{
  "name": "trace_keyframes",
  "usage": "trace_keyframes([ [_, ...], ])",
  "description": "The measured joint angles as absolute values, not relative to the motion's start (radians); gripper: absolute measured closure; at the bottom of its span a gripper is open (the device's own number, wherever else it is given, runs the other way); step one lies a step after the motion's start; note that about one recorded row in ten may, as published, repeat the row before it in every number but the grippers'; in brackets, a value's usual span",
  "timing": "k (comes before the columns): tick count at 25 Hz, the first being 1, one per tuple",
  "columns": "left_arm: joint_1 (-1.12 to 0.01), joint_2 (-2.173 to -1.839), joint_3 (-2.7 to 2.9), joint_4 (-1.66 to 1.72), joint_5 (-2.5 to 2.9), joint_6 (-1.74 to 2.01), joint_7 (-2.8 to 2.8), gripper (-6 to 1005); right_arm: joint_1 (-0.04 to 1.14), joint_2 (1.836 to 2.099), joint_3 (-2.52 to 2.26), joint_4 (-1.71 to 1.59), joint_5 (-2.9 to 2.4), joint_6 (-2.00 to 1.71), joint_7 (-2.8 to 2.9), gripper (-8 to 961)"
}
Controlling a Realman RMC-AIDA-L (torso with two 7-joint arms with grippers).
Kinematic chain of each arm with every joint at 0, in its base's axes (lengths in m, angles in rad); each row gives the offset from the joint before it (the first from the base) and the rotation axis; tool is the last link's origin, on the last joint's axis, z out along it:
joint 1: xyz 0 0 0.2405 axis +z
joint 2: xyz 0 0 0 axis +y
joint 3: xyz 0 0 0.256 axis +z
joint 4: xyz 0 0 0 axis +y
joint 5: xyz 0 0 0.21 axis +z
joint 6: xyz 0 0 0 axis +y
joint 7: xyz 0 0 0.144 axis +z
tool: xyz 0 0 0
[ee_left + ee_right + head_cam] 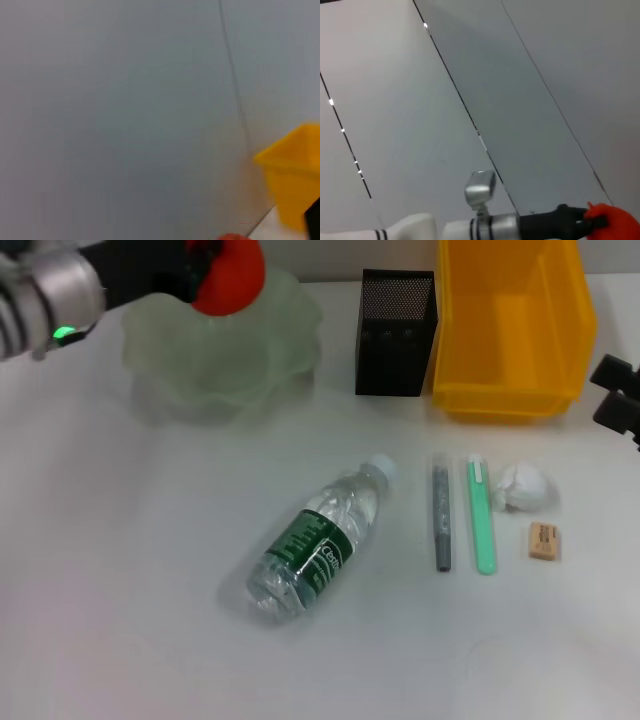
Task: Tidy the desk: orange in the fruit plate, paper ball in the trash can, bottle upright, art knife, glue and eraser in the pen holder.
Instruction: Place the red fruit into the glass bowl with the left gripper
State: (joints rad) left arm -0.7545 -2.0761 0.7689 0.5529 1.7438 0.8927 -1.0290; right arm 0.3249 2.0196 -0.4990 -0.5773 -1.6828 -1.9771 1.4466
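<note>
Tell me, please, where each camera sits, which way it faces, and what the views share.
Head view: on the head, looking down at the table; left gripper holds the orange over the fruit plate.
Left wrist view: faces the wall and the trash can.
Right wrist view: faces the wall, catching the left arm.
Shared: the orange.

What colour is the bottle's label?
Dark green with white print, clearest on the bottle in the head view.

Red-orange round orange; translucent pale-green ruffled fruit bowl; black mesh metal holder; bright yellow plastic bin; clear plastic bottle, dark green label, white cap; grey pen-shaped stick; mint-green stick; white crumpled paper wad; tan block eraser; white counter.
</note>
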Motion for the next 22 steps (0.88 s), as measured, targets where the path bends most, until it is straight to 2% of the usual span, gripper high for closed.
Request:
trace_keyframes([
  [4, -0.823, -2.079, 0.770, 0.432, 1.684, 0.771, -0.845, 896, 0.316, 2.019, -0.499, -0.651, -1.726, -1.989, 1.519, 224],
  [8, -0.825, -2.079, 0.789, 0.420, 1.635, 0.766, -0.793, 909, 0.316, 2.026, -0.496, -0.854, -1.792, -1.976, 1.728, 225],
  [9, -0.823, -2.079, 0.796, 0.421, 1.627, 0.767, -0.792, 912, 0.315, 2.031, -0.496, -0.900, -1.799, -1.968, 1.775, 225],
  [10, -0.820, -2.079, 0.811, 0.423, 1.620, 0.766, -0.792, 915, 0.316, 2.048, -0.498, -1.035, -1.827, -1.933, 1.903, 225],
  [11, -0.818, -2.079, 0.825, 0.425, 1.615, 0.763, -0.792, 917, 0.316, 2.048, -0.498, -1.035, -1.827, -1.933, 1.903, 225],
  [15, -0.815, -2.080, 0.869, 0.425, 1.613, 0.742, -0.792, 927, 0.337, 2.083, -0.517, -1.316, -1.966, -1.865, 2.166, 226],
  [17, -0.813, -2.080, 0.881, 0.425, 1.612, 0.734, -0.795, 868, 0.363, 2.081, -0.545, -1.399, -2.043, -1.848, 2.309, 226],
  [22, -0.805, -2.080, 0.884, 0.425, 1.598, 0.733, -0.797, 722, 0.487, 2.047, -0.651, -1.443, -2.283, -1.840, 2.574, 227],
])
